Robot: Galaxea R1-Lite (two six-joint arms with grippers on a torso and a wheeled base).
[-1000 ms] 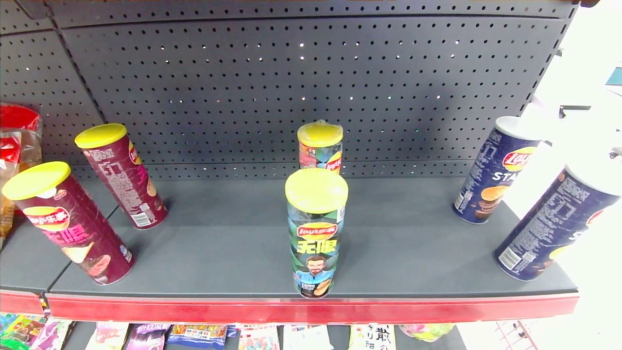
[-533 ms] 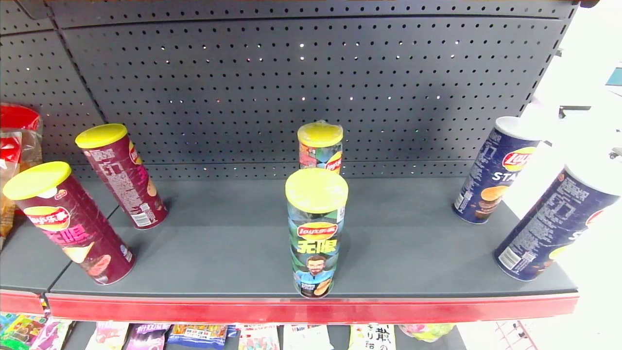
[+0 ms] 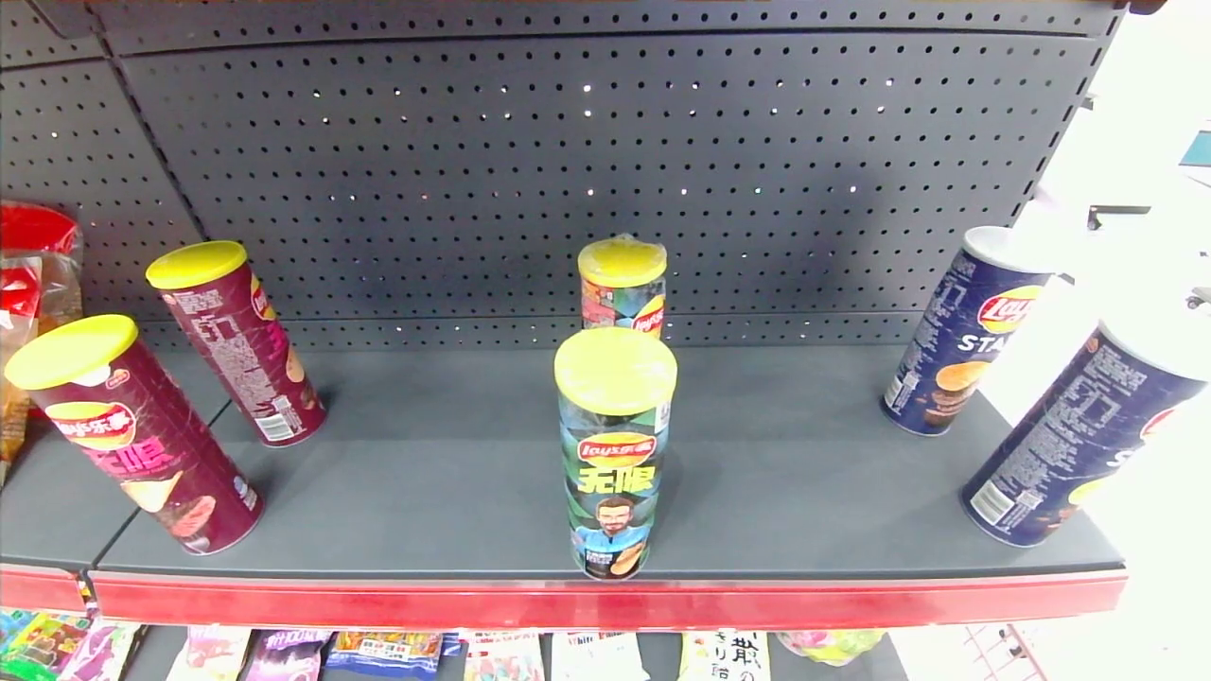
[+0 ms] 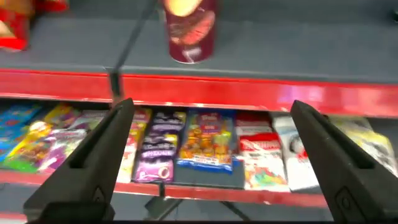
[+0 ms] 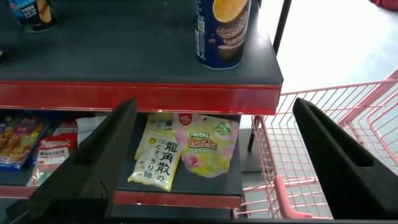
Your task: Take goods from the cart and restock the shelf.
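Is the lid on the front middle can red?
No, the front middle can has a yellow lid.

Lettered labels on chip cans [image 3: 615,463], snack packets [image 5: 163,155]

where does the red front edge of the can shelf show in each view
Head view: the red shelf edge spans the lower part of the picture.
Left wrist view: red shelf edge, just in front of a maroon can.
Right wrist view: red shelf edge, below a dark blue can, ending beside the pink cart.
Shared landmark: snack packets on the shelf below it.
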